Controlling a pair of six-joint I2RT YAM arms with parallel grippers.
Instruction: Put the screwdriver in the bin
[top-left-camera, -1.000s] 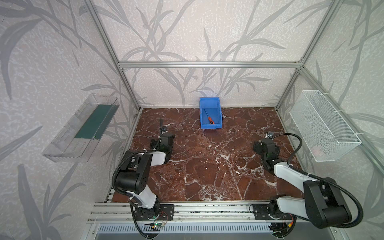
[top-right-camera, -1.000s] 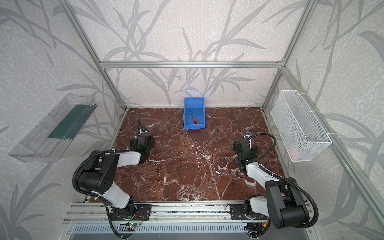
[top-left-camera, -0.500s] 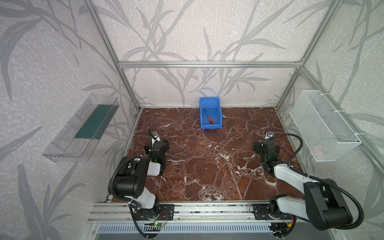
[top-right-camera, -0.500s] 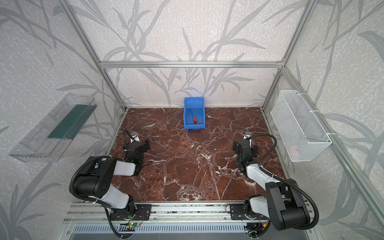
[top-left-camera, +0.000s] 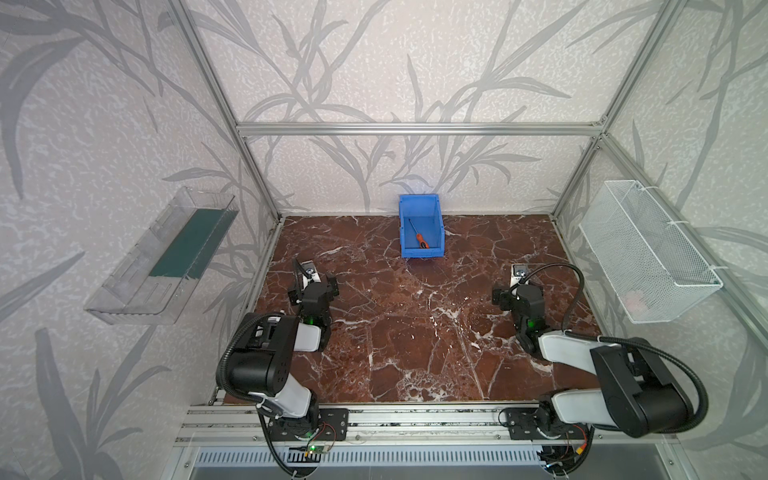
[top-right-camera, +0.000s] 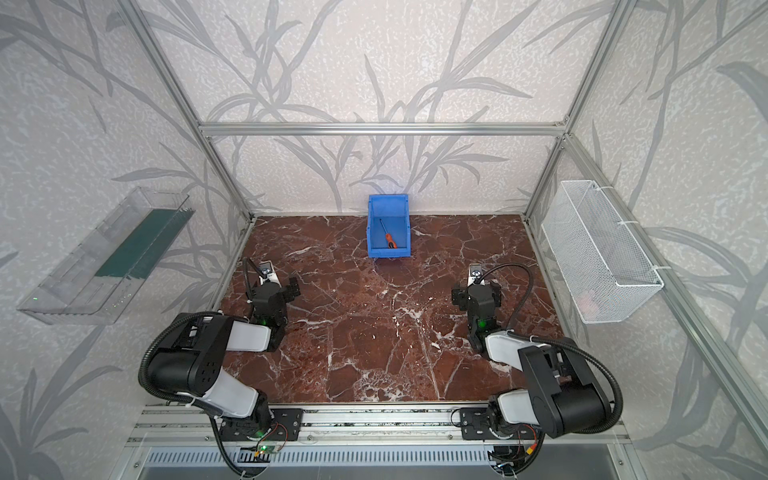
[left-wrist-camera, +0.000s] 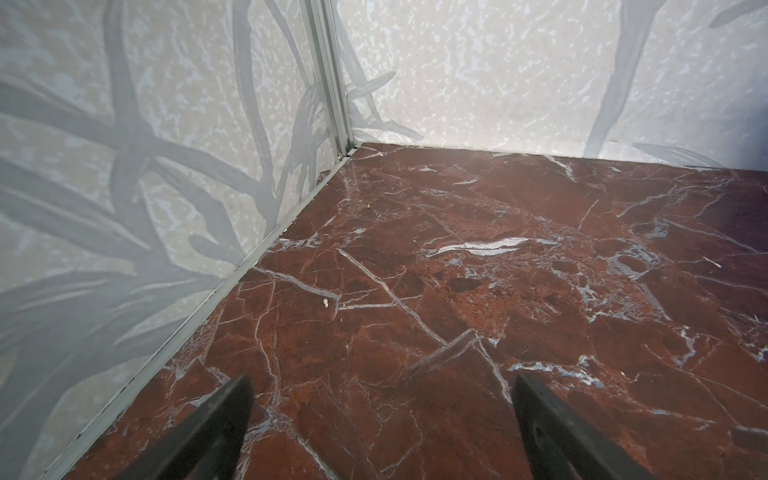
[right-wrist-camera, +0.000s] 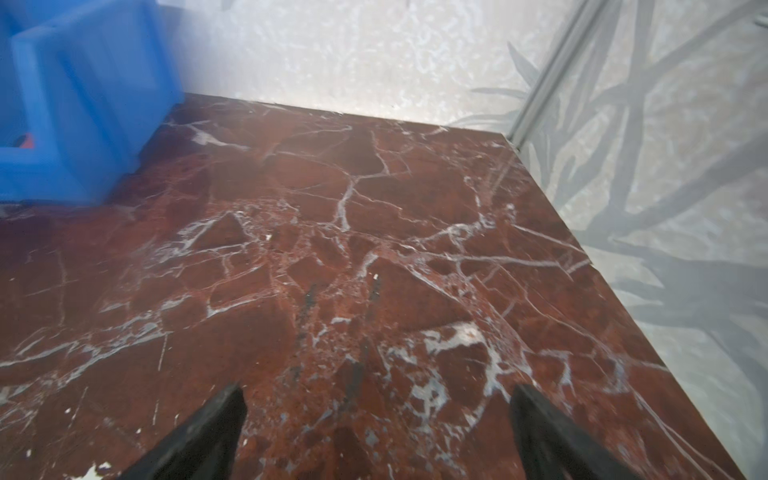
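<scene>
The screwdriver (top-left-camera: 420, 238) lies inside the bin (top-left-camera: 419, 203), flat on its floor and slanted: the black-capped orange handle sits toward the low front lip, and the thin shaft points at the tall back wall. Both top views agree on this. The bin stands at the far middle of the table (top-left-camera: 415, 332), close to the rear wall, with its low lip facing the arms. That is probably so a gripper can reach in from their side without clearing the tall back.

The left gripper (top-left-camera: 313, 286) sits low near the table's left edge, close to its own base and well apart from the bin. In its wrist view the fingers (left-wrist-camera: 216, 428) stand wide apart with only bare marble between them. The right gripper (top-left-camera: 519, 291) mirrors it on the right side, its fingers (right-wrist-camera: 548, 428) also spread and holding nothing. Its wrist camera catches a blurred corner of the bin, with a sliver of orange inside.

Judging from this, the task looks done — the tool rests fully within the walls, and neither arm touches it. The folded-back arms and spread jaws read as a parked pose, since nothing remains to carry.
</scene>
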